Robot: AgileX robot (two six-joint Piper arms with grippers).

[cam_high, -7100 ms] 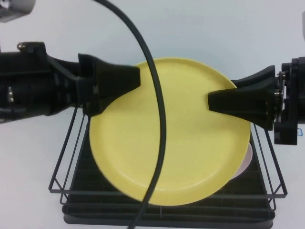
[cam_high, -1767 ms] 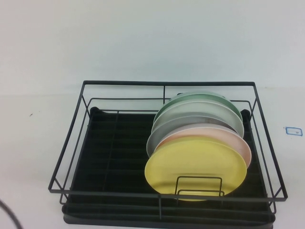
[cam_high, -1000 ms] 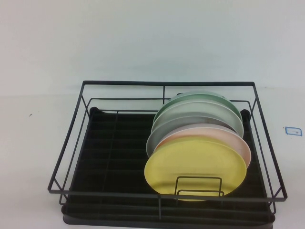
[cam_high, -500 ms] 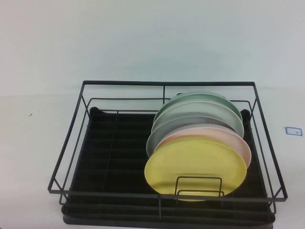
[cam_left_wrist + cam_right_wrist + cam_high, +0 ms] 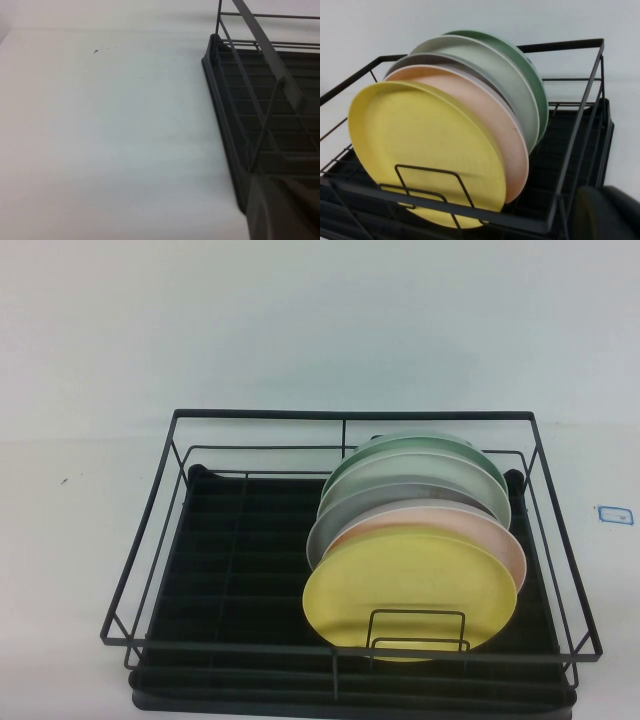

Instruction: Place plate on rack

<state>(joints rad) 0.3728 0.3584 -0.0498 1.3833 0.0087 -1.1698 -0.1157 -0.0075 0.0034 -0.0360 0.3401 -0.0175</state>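
The yellow plate (image 5: 411,591) stands on edge in the black wire rack (image 5: 250,550), at the front of a row of plates, just behind the small wire loop (image 5: 417,630). It also shows in the right wrist view (image 5: 425,150), leaning on the pink plate (image 5: 485,125). Neither gripper shows in the high view. A dark blurred part of my left gripper (image 5: 285,210) sits by the rack's outer left corner (image 5: 220,100). A dark part of my right gripper (image 5: 610,212) sits outside the rack's right front corner. Nothing is held.
Behind the yellow plate stand a pink plate (image 5: 470,525), a grey-white plate (image 5: 400,495), a pale green plate (image 5: 430,468) and a green plate (image 5: 410,445). The rack's left half holds no plates. A small blue-edged label (image 5: 614,513) lies on the white table to the right.
At the earliest frame my right gripper held the yellow plate above the rack. Now it stands in the rack and both arms are out of the high view. No plate moved in the last second.
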